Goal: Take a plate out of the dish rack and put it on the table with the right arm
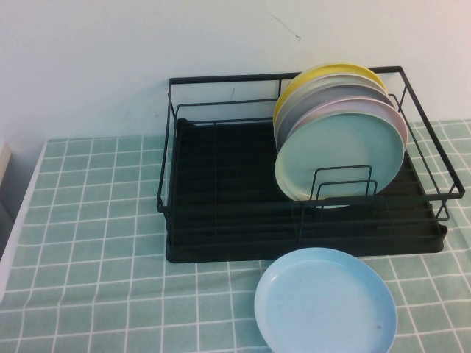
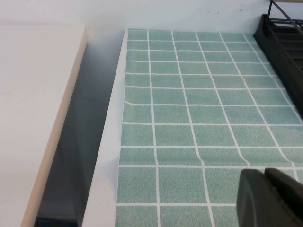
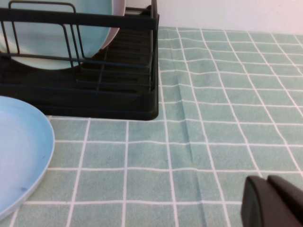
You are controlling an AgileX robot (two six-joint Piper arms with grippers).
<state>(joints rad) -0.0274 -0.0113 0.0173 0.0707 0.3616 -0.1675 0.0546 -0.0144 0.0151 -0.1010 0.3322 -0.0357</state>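
Note:
The pale mint-green plate point(image 1: 338, 154) stands upright at the front of a row of plates in the black wire dish rack point(image 1: 221, 243), on the rack's right side. The right wrist view shows the same plate point(image 3: 47, 42) behind the rack's wires point(image 3: 118, 94). My right gripper point(image 3: 267, 182) is shut and empty, well above the grid-cloth table point(image 3: 227, 104), in front of the rack and off its right end. My left gripper point(image 2: 264, 172) is shut and empty above the cloth near the table's left edge. Neither arm shows in the high view.
A light blue plate point(image 1: 324, 301) lies flat on the table in front of the rack, also seen as plate point(image 3: 19, 151). Pink point(image 1: 394, 118), grey point(image 1: 331, 92) and yellow point(image 1: 331, 71) plates stand behind the mint one. A white surface point(image 2: 38, 94) lies beyond a gap left of the table.

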